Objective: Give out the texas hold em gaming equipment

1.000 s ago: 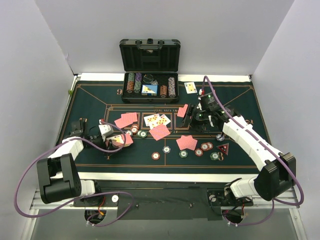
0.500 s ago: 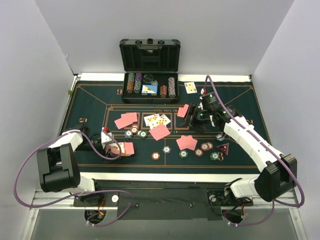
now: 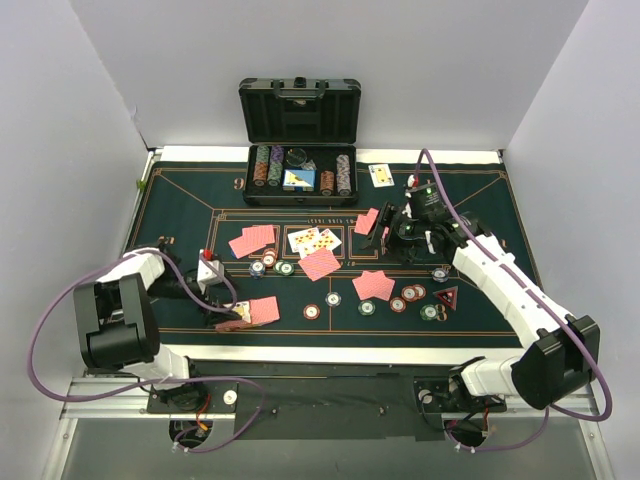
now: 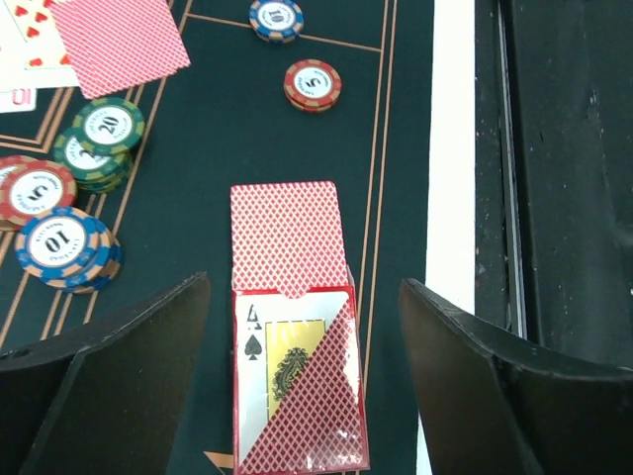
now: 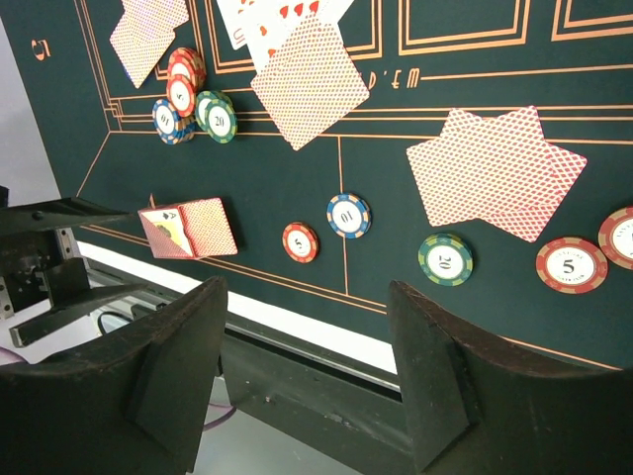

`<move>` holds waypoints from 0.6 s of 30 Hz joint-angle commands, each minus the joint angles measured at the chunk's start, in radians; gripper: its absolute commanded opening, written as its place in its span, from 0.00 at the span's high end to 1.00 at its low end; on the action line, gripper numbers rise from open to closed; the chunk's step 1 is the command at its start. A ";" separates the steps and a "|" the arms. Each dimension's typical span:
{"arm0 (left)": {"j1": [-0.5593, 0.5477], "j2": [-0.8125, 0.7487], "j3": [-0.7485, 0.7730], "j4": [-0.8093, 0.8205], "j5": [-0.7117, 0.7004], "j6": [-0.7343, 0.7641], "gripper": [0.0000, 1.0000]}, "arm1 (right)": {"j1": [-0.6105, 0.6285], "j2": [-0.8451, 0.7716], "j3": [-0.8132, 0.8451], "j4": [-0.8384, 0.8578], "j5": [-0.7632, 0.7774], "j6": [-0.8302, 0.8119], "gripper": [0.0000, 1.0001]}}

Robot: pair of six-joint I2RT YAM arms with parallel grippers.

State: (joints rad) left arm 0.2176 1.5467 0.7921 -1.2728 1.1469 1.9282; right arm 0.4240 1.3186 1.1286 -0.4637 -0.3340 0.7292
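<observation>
From above, the card pack point(image 3: 258, 311) lies flat, chips point(image 3: 270, 264) shared out beyond it. Left wrist: the left gripper point(image 4: 304, 287) straddles it, jaws apart, seemingly parking it there. Right wrist: the right gripper point(image 5: 305, 292) hangs spread, empty, well beyond it

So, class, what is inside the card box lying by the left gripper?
A red-backed card pokes out of the open end of the card box. The box covers the rest, so how many cards are inside cannot be seen.
</observation>
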 commanded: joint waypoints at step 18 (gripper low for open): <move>-0.049 -0.401 0.070 0.842 -0.193 -1.581 0.09 | -0.005 -0.071 0.022 -0.039 0.013 -0.040 0.24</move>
State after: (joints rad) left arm 0.1722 1.1744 0.7750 -0.5175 1.0500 0.6308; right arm 0.4240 1.3064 1.1286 -0.4713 -0.3370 0.7185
